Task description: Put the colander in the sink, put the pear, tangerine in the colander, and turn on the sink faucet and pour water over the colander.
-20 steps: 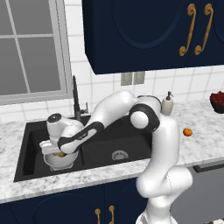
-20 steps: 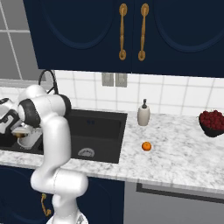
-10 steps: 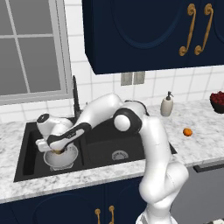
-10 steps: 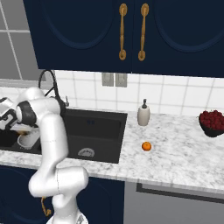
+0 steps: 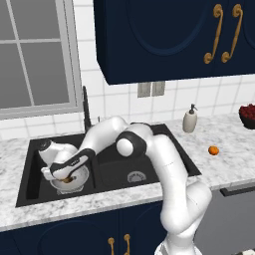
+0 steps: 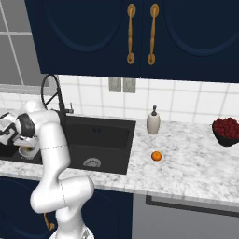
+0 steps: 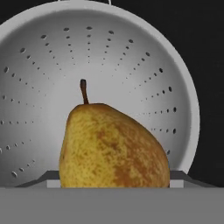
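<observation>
between the fingers [image 5: 63, 175], pear [image 7: 111, 146]; colander [image 7: 131, 65] beneath

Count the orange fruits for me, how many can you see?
1. The tangerine sits on the marble counter right of the sink, near the soap bottle. The fruit over the colander is a yellow-brown pear. Others could be hidden.

- I saw navy upper cabinets [image 6: 140, 37] with brass handles [image 6: 131, 33] above a white tiled wall [image 6: 186, 100].
- A grey-framed window [image 5: 35, 60] sat at left.
- The marble counter [image 6: 196, 163] carried a soap dispenser [image 6: 153, 122] and a bowl of red fruit [image 6: 227, 131].
</observation>
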